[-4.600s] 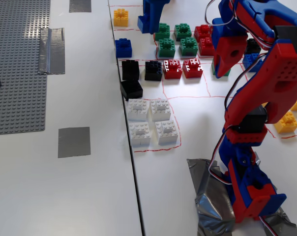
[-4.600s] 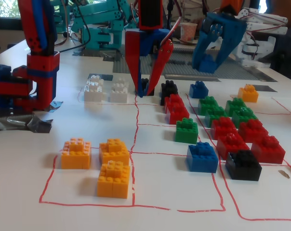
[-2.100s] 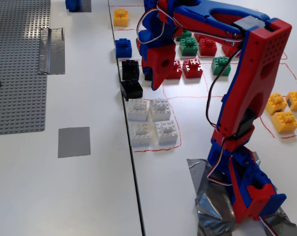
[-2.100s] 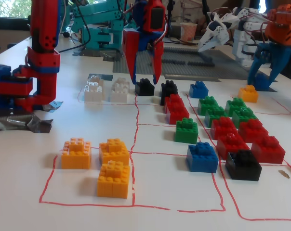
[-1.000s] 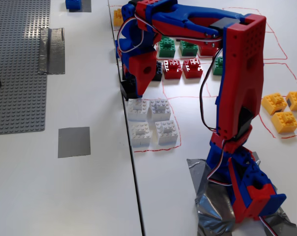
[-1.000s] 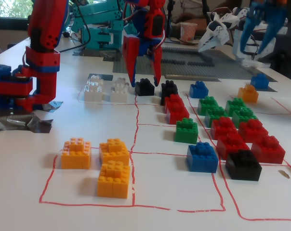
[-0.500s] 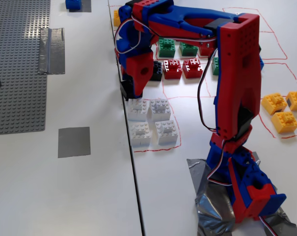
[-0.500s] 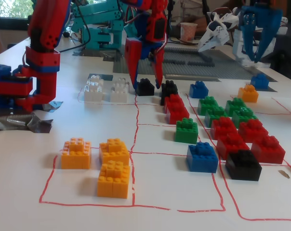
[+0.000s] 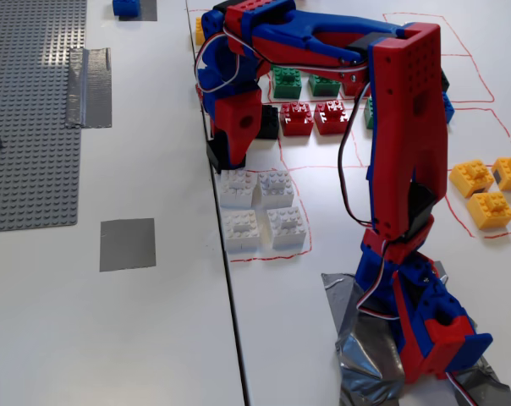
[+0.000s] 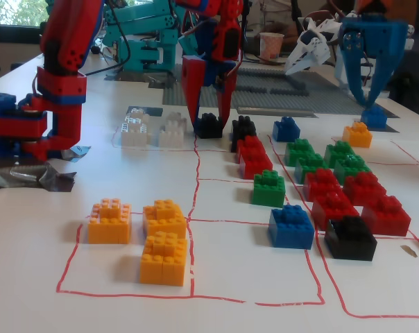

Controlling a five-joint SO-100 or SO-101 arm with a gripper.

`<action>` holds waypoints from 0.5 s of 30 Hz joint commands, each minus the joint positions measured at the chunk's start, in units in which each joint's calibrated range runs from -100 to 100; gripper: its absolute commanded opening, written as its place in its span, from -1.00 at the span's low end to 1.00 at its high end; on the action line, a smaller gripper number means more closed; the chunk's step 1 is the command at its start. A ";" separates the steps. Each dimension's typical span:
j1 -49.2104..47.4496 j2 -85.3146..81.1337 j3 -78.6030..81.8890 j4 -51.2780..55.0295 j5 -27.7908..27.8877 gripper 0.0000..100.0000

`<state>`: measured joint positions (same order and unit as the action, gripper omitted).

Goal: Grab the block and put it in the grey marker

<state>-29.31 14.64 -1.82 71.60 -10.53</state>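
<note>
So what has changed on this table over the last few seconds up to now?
The arm swung from the green and red bricks toward the table seam, and its gripper came down astride a black block, fingers open on either side, not yet closed. The white bricks, yellow bricks and grey marker kept their places.

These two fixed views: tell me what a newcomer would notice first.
The red-and-blue arm dominates, its gripper lowered astride a black brick beside the white bricks. Coloured bricks sit sorted in red-lined squares, orange bricks nearest in a fixed view. A dark-grey tape square lies bare, left in the other.
</note>
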 commanded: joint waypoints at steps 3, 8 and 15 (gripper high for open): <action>-0.52 -1.61 -4.45 0.73 -0.44 -0.88; -0.62 -1.61 -5.45 1.06 -0.63 -1.00; -1.11 -1.77 -8.08 3.73 0.05 -1.00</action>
<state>-29.31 15.06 -4.09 74.11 -10.87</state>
